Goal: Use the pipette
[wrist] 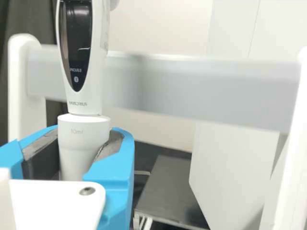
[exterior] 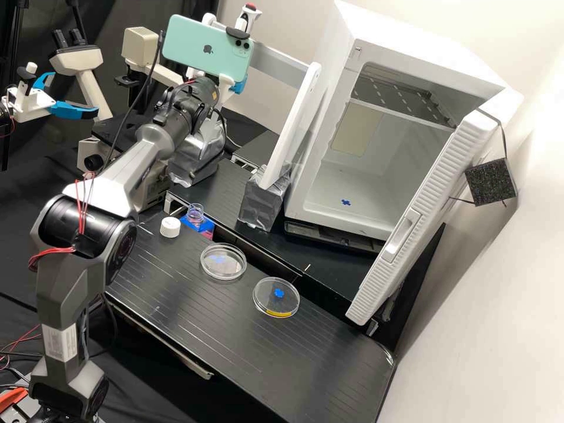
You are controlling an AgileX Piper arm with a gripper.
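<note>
In the high view the gripper is at the back, beside the white stand's grey rail, partly hidden by the phone on the arm. The pipette rises above it, its red-topped end uppermost. In the wrist view the gripper is shut on the narrow lower cone of the upright white pipette, a dark pad on either side. The pipette's tip end is hidden. An uncapped bottle with pink liquid sits in a blue holder, near two clear dishes, one left of the other.
The grey rail of the white stand runs close behind the pipette. A white cap lies on the bench. To the right stands a white cabinet with its door open. Microscope parts stand behind the arm at left.
</note>
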